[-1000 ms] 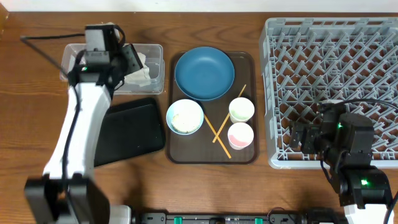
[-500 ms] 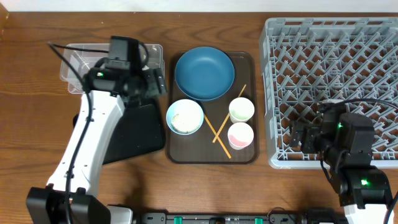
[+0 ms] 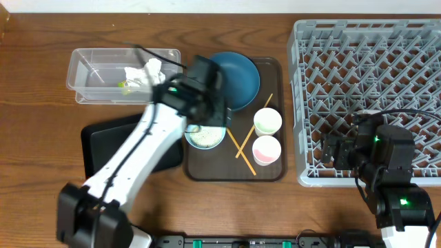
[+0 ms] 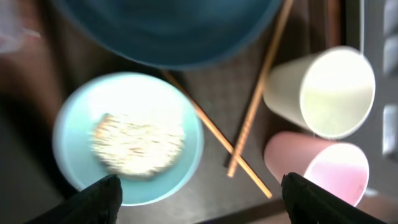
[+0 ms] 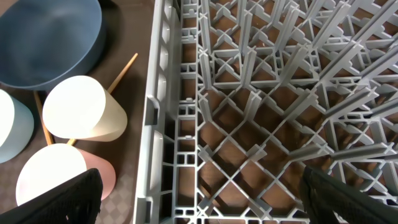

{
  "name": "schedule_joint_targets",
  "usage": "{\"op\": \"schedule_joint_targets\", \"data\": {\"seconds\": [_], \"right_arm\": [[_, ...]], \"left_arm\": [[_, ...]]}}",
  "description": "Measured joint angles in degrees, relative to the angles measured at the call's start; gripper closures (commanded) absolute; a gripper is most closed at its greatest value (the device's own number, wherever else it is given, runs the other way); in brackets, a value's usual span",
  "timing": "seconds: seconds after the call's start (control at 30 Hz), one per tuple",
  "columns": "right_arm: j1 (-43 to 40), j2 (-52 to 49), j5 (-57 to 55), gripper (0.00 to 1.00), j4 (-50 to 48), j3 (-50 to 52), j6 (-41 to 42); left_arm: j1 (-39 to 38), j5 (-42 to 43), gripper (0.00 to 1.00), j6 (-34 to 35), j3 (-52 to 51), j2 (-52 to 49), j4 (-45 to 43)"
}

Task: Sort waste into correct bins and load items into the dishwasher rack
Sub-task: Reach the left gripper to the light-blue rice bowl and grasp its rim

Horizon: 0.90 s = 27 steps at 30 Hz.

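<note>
At the far left we see the clear tub (image 3: pixel 88 69). The crumpled tissue (image 3: pixel 142 73) and the yellow-green wrapper (image 3: pixel 122 86) lie inside it, at its right end. In front of the tub the black tray (image 3: pixel 96 141) lies flat on the table, partly under the left arm.

The left gripper (image 4: pixel 202 200) hangs above the pale-blue bowl (image 4: pixel 71 146), with its fingers spread wide and nothing between them. The rice grains (image 4: pixel 138 138) sit in a small heap inside this bowl. The bowl stands on the brown serving tray (image 3: pixel 213 165), just beside the blue dish (image 3: pixel 241 79).

Further right on the same tray the two chopsticks (image 3: pixel 242 150) lie crossed. Next to them stand the pale green cup (image 3: pixel 267 122) and the pink cup (image 3: pixel 267 149), close together.

At the right stands the dishwasher rack (image 3: pixel 365 69). The right gripper (image 5: pixel 214 202) hovers over its near left corner, fingers wide apart and gripping nothing.
</note>
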<state>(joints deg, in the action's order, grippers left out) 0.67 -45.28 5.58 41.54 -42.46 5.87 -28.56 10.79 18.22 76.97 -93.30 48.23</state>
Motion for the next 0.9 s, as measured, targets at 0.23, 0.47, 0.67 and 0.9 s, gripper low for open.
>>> {"op": "schedule_joint_targets", "data": {"seconds": [0.23, 0.47, 0.67, 0.9], "right_arm": [[0.0, 0.0, 0.0, 0.01, 0.3, 0.0, 0.0], [0.0, 0.0, 0.0, 0.01, 0.7, 0.0, 0.0], [0.0, 0.0, 0.0, 0.01, 0.7, 0.0, 0.0], [0.0, 0.0, 0.0, 0.01, 0.7, 0.0, 0.0]], "left_arm": [[-4.2, -1.2, 0.22, 0.0, 0.0, -6.4, -1.1], [-4.1, -5.0, 0.32, 0.0, 0.0, -11.8, -5.1], [-5.0, -5.2, 0.44, 0.1, 0.0, -15.9, -6.6], [-5.4, -5.3, 0.71, 0.2, 0.0, -19.5, -6.8]]}}
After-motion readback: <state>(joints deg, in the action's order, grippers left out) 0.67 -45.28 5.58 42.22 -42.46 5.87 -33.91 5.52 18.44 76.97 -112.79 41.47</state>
